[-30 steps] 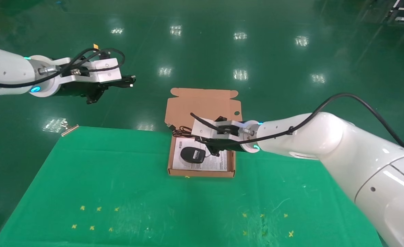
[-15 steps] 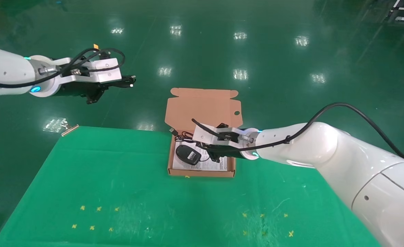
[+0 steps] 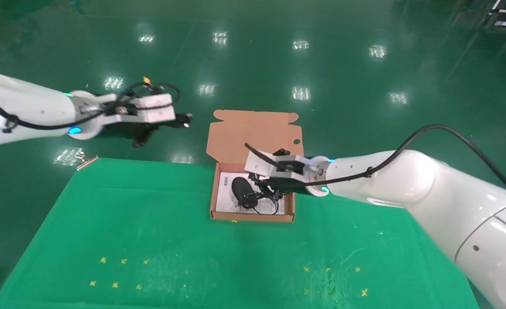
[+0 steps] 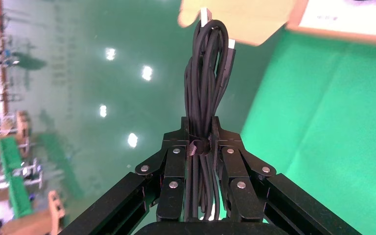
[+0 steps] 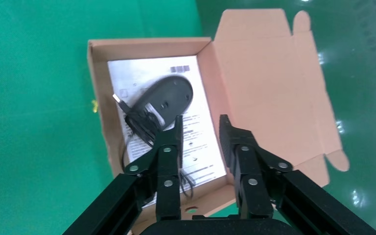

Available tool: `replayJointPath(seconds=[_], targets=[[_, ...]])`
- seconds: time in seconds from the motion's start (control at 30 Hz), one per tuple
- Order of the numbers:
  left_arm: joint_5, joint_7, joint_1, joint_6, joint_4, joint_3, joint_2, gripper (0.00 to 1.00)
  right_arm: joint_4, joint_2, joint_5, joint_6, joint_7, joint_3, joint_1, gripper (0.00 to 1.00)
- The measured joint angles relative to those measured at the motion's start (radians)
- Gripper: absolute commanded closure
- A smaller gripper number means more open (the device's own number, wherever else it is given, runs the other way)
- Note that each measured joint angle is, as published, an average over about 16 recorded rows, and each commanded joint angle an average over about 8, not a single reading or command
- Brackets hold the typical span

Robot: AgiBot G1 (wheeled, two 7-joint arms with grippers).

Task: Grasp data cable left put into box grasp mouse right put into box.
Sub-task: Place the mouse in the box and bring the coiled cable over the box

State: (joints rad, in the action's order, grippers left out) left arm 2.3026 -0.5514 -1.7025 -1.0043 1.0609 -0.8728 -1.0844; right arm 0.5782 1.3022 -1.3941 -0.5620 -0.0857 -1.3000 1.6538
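The box (image 3: 253, 217) stands open at the table's far middle, its flap lid (image 3: 255, 131) folded back. The black mouse (image 3: 241, 191) lies inside on the white leaflet, with its cord (image 5: 138, 125) bunched beside it. My right gripper (image 3: 262, 189) hovers just over the box's right half. It is open, with nothing between the fingers (image 5: 177, 131), and the mouse (image 5: 169, 94) lies beyond the tips. My left gripper (image 3: 176, 122) hangs in the air left of the lid, shut on the data cable (image 4: 206, 73), a bundle whose plug ends stick out past the tips.
Green cloth (image 3: 150, 240) covers the table, with small yellow crosses (image 3: 123, 261) near the front. A small clip lies at the far left corner. Shiny green floor lies beyond the table's far edge.
My left arm has swung right and lower toward the box, carrying the cable. The mouse has turned inside the box, and its cord has come off the back edge into the box.
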Motion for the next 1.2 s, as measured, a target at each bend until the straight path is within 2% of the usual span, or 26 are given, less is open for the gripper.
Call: replayJointPath(seconds=[0.23,0.5,0.77,1.1,1.13,1.2], targets=[[-0.032,0.052,0.054,0.084,-0.069,-0.012,-0.069,1.00,0.066,-0.083,-0.014,0.005,-0.031,-0.003,0.018,0.00],[-0.054,0.122,0.116,0.221,-0.190,-0.032,-0.176,1.00,0.202,-0.229,-0.065,0.007,-0.117,-0.023,0.043,0.00],[-0.116,0.191,0.150,0.340,-0.292,-0.089,-0.259,1.00,0.384,-0.382,-0.158,0.002,-0.264,-0.059,0.072,0.00],[-0.254,0.208,0.157,0.435,-0.318,-0.243,-0.288,1.00,0.578,-0.520,-0.309,-0.019,-0.481,-0.098,0.104,0.00],[-0.267,0.205,0.157,0.442,-0.317,-0.260,-0.289,0.95,0.592,-0.528,-0.323,-0.022,-0.500,-0.101,0.107,0.00],[-0.289,0.200,0.155,0.454,-0.315,-0.290,-0.290,0.70,0.616,-0.542,-0.349,-0.027,-0.532,-0.105,0.111,0.00]])
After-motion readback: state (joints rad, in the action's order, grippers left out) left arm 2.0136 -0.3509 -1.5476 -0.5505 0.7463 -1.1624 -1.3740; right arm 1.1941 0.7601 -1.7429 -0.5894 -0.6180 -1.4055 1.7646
